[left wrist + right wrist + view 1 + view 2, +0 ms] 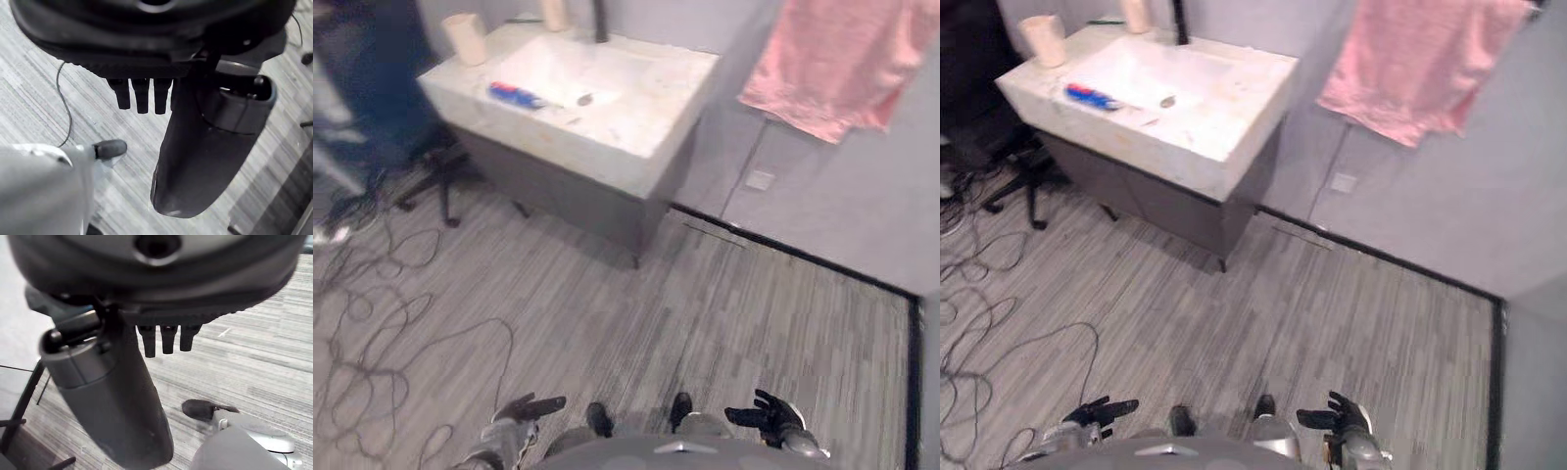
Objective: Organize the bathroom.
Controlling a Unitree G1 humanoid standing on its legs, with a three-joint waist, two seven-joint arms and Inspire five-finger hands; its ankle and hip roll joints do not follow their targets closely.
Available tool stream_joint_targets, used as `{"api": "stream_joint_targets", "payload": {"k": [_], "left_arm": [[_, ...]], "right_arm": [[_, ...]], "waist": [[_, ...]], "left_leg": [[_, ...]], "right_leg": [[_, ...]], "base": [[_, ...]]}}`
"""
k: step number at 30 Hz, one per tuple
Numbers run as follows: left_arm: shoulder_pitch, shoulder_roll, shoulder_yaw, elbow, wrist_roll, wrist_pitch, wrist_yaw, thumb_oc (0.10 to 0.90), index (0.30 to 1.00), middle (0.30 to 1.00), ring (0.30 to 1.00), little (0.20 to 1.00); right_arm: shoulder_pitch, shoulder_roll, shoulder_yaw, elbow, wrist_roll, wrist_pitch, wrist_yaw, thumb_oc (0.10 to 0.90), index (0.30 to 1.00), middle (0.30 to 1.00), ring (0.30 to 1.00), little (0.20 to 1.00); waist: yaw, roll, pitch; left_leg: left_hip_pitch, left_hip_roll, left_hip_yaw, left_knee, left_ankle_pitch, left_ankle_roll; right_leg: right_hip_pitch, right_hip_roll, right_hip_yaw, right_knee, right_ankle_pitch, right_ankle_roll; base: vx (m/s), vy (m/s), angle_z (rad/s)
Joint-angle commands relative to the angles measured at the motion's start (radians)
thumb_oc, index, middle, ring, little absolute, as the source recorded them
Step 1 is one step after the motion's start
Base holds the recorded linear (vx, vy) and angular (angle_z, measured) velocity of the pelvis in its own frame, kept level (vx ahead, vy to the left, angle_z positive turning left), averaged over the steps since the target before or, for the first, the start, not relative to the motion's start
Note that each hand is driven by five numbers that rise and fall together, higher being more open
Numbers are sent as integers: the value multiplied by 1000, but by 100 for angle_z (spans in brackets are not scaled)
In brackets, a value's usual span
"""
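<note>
- Hanging low at the robot's sides, the left hand [524, 409] and right hand [766, 415] hold nothing, fingers loosely spread.
- A blue toothpaste tube [517, 95] lies on the white washbasin's front rim, well ahead and to the left; its long axis runs roughly across the basin.
- A beige cup [466, 38] stands on the basin's far left corner; a pink towel [837, 64] hangs on the wall to the right.
- The left hand is likely nearer the tube, though both are well apart from it.

Each dark robot hand, left robot hand [524, 408] and right robot hand [766, 414], has black ribbed fingers on a silver-grey arm.
</note>
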Motion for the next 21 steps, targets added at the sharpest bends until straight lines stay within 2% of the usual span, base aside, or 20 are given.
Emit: {"api": "stream_joint_targets", "payload": {"k": [1, 3, 5, 6, 7, 8, 9, 11, 14, 16, 17, 18, 19, 21], "left_arm": [[34, 67, -25, -23, -17, 9, 21, 800, 900, 900, 900, 900], [39, 68, -31, -24, -33, 23, 34, 800, 900, 900, 900, 900], [48, 68, -36, -16, -61, 31, 49, 800, 900, 900, 900, 900], [52, 67, -36, -14, -84, 32, 58, 800, 900, 900, 900, 900], [54, 68, -34, -10, -61, 29, 61, 800, 900, 900, 900, 900], [54, 68, -34, -10, -61, 29, 61, 800, 900, 900, 900, 900], [47, 69, -48, -3, -33, 26, 63, 800, 900, 900, 900, 900], [29, 72, -71, -3, -30, 29, 71, 800, 900, 900, 900, 900], [14, 70, -78, -4, -19, 34, 77, 800, 900, 900, 900, 900], [10, 70, -73, -7, -9, 31, 81, 800, 900, 900, 900, 900], [6, 70, -66, -12, -8, 31, 82, 800, 900, 900, 900, 900], [4, 68, -63, -14, -8, 29, 84, 800, 900, 900, 900, 900], [3, 62, -55, -16, -4, 19, 84, 800, 900, 900, 900, 900], [0, 59, -49, -16, -4, 16, 83, 800, 900, 900, 900, 900]], "right_arm": [[-107, -36, -11, 14, -48, -34, -4, 800, 900, 900, 900, 900], [-116, -38, -6, 10, -52, -24, -3, 800, 900, 900, 900, 900], [-120, -40, -10, 1, -27, -8, 6, 800, 900, 900, 900, 900], [-119, -41, -14, -4, -39, 1, 17, 800, 900, 900, 900, 900], [-112, -46, -12, -11, -47, 13, 27, 800, 900, 900, 900, 900], [-113, -46, -12, -11, -47, 13, 27, 800, 900, 900, 900, 900], [-94, -45, -13, -15, -29, 33, 35, 800, 900, 900, 900, 900], [-78, -37, -9, -6, -20, 49, 47, 800, 900, 900, 900, 900], [-69, -24, -8, 12, -17, 51, 64, 800, 900, 900, 900, 900], [-62, -15, -2, 18, -33, 43, 77, 800, 900, 900, 900, 900], [-57, -9, 5, 18, -43, 38, 89, 800, 900, 900, 900, 900], [-55, -8, 8, 18, -46, 35, 93, 800, 900, 900, 900, 900], [-49, -7, 10, 16, -61, 29, 102, 800, 900, 900, 900, 900], [-44, -8, 11, 13, -70, 30, 103, 800, 900, 900, 900, 900]], "waist": [[32, 37, -32], [43, 33, -30], [55, 20, -29], [59, 17, -28], [48, 20, -26], [48, 19, -29], [18, 30, -24], [-12, 36, -11], [-32, 29, 7], [-44, 17, 18], [-52, 3, 25], [-56, -6, 30], [-66, -26, 39], [-72, -35, 49]], "left_leg": [[174, 74, -112, -95, -25, -53], [157, 56, -137, -96, -28, -42], [115, 21, -171, -85, -26, -17], [107, 6, -189, -83, -31, -8], [95, -15, -218, -83, -34, 7], [91, -16, -218, -82, -34, 8], [82, -31, -265, -82, -30, 27], [82, -47, -310, -90, -27, 47], [101, -68, -318, -97, -31, 57], [109, -85, -313, -88, -46, 64], [112, -102, -308, -78, -64, 71], [116, -115, -306, -70, -77, 75], [125, -146, -306, -49, -108, 84], [135, -161, -311, -35, -125, 89]], "right_leg": [[-155, -18, 95, 76, 5, 108], [-157, -34, 108, 77, 18, 115], [-184, -64, 131, 94, 45, 101], [-189, -70, 148, 100, 49, 99], [-204, -59, 211, 133, 35, 83], [-207, -60, 211, 133, 36, 83], [-238, -14, 314, 215, 13, 57], [-301, 45, 368, 313, 29, 50], [-345, 74, 362, 325, 49, 58], [-357, 98, 359, 279, 44, 69], [-367, 111, 356, 229, 53, 84], [-373, 117, 354, 197, 69, 95], [-392, 133, 352, 135, 115, 116], [-402, 143, 344, 95, 137, 123]], "base": [[-80, 430, 114], [-87, 353, 77], [-94, 321, 105], [-2, 343, 88], [0, 272, 98], [53, 356, 82], [78, 306, 93], [140, 365, 127], [196, 176, 133], [239, 81, 50], [219, 45, 23], [396, 15, 7], [431, -18, -12], [400, -47, -17]]}}
